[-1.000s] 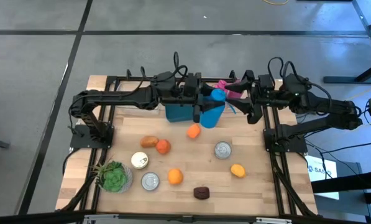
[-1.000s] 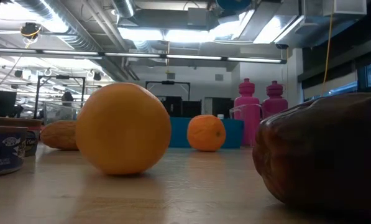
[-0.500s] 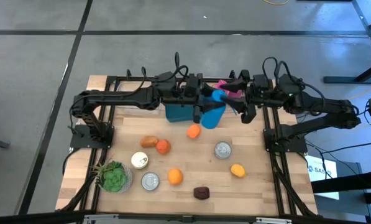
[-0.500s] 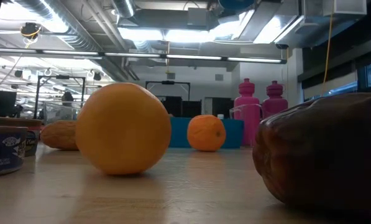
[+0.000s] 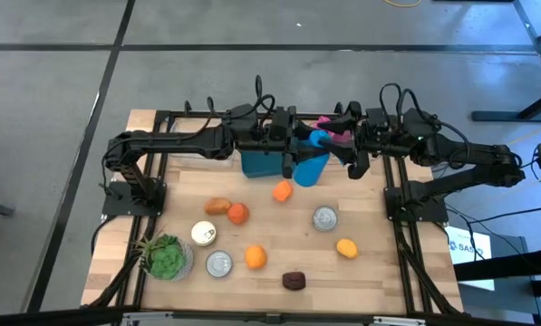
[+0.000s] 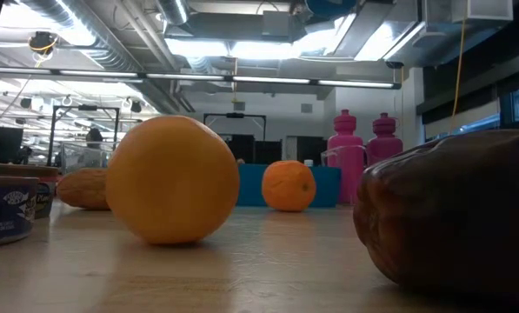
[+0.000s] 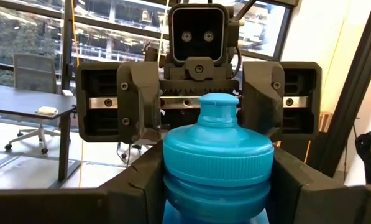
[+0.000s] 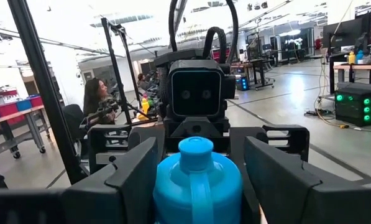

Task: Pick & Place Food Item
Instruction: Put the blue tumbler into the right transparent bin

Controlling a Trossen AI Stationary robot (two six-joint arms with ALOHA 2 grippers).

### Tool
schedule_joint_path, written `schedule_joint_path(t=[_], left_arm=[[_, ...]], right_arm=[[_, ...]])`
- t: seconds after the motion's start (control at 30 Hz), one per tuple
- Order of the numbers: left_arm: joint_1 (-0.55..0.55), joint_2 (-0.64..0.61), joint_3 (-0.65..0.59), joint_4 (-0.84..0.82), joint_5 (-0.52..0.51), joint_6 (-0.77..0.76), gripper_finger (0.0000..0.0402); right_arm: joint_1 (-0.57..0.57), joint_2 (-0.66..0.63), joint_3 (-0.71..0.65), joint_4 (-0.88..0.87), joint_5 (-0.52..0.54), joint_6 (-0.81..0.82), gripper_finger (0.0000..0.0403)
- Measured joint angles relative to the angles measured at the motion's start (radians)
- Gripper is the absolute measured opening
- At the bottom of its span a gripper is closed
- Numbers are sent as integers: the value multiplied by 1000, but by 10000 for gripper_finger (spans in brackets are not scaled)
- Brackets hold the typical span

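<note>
Seeing the left gripper (image 5: 296, 156) up at the far middle of the table (image 5: 379, 272), pinching the blue bottle (image 5: 313, 164) by its sides just under the cap. Holding it off the wood, leaning, right beside the blue bin (image 5: 258, 164).

Facing it head-on with the right gripper (image 5: 347, 156), reaching in from the right side. Standing spread, with a finger on either side of the bottle's cap end, not visibly squeezing anything.

Spotting two pink bottles (image 5: 325, 124) just behind all that, at the far edge.

As for the food, sitting loose on the table and well apart from both grippers:
- lying nearest the bottle, a small orange (image 5: 282, 191)
- resting together a bit to the left, a brown fruit (image 5: 217, 206) and a reddish fruit (image 5: 238, 214)
- sitting nearer, one more orange, a yellow fruit and a dark lump (image 5: 294, 280)

Also sharing the table with three cans (image 5: 324, 218) and a little potted plant (image 5: 166, 256) in the near left corner.
</note>
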Motion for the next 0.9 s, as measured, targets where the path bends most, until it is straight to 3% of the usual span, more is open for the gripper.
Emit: schedule_joint_path(t=[0.3,0.7,0.8,0.9], left_arm=[[1,0,0,-15,40,-1,173],[0,1,0,-29,56,-12,173],[0,1,0,-29,61,-11,173],[0,1,0,-29,83,-19,173]], right_arm=[[0,10,1,4,8,4,218],[0,9,1,2,-34,-10,74],[-1,9,1,1,-63,-25,67],[0,9,1,-10,-52,20,91]])
